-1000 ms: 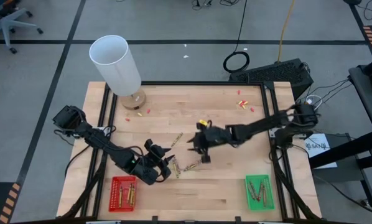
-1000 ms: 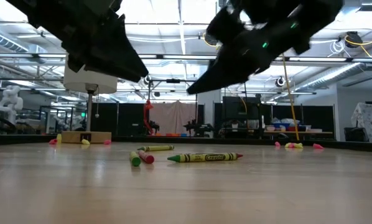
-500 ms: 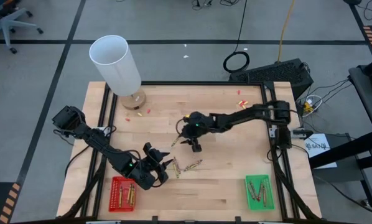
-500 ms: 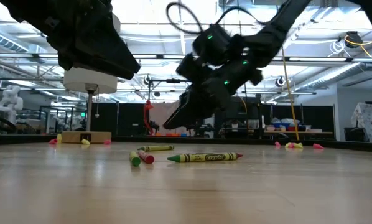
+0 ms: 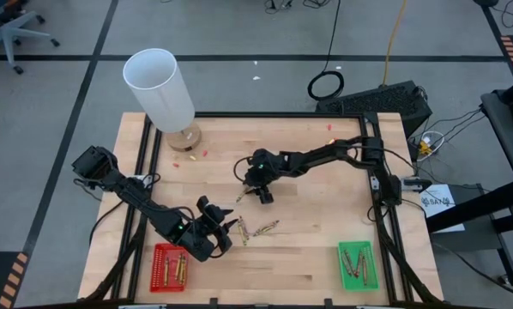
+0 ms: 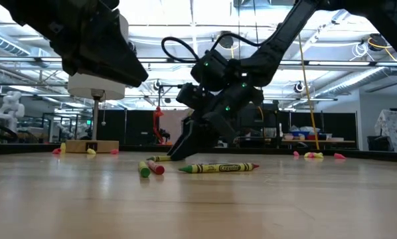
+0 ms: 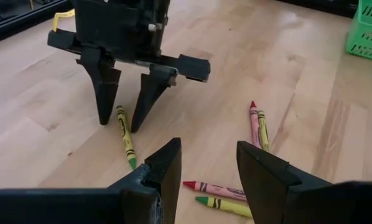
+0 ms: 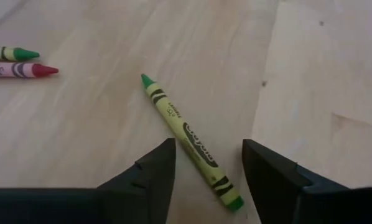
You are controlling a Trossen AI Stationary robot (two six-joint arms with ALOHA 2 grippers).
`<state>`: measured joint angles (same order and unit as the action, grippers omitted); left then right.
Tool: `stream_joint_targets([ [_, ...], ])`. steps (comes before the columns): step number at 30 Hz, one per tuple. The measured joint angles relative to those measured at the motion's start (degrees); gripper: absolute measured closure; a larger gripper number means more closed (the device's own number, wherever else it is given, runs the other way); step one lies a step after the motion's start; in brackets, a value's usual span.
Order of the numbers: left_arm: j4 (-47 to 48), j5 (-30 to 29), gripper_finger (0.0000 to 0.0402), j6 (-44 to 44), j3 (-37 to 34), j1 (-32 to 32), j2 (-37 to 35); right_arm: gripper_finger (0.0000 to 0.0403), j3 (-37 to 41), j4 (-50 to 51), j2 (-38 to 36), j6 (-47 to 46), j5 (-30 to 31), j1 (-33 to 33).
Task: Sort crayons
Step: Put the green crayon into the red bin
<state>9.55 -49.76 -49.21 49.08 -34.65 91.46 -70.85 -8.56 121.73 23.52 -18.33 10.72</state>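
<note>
While the left gripper (image 5: 225, 230) hovered spread over the loose crayons (image 5: 255, 230) by the red tray (image 5: 170, 265), the right gripper (image 5: 255, 193), having swung in from mid-table, straddled a green crayon (image 8: 188, 138) with fingers parted, apparently about to pick it up.

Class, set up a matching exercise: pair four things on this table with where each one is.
1. red tray
2. green tray
3. white cylinder
4. right tool

a. near right corner
b. far left corner
c. straddling a lone green crayon mid-table
d. near left corner, by the left tool

Pairs: 1-d, 2-a, 3-b, 4-c
</note>
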Motion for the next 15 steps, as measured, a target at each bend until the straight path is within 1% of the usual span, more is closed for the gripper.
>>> stream_joint_targets([
  [3,0.08,0.00,0.0249,0.02,0.00,0.00,0.00,0.0251,-0.02,1.91,0.02,0.12,-0.05,0.03],
  [6,0.30,0.00,0.0249,0.04,0.00,0.00,0.00,0.0278,-0.07,3.37,0.02,0.14,-0.03,0.00],
  [15,0.66,0.00,0.0249,0.13,0.00,0.00,0.02,0.0379,-0.02,8.58,0.04,1.23,-0.14,-0.72],
])
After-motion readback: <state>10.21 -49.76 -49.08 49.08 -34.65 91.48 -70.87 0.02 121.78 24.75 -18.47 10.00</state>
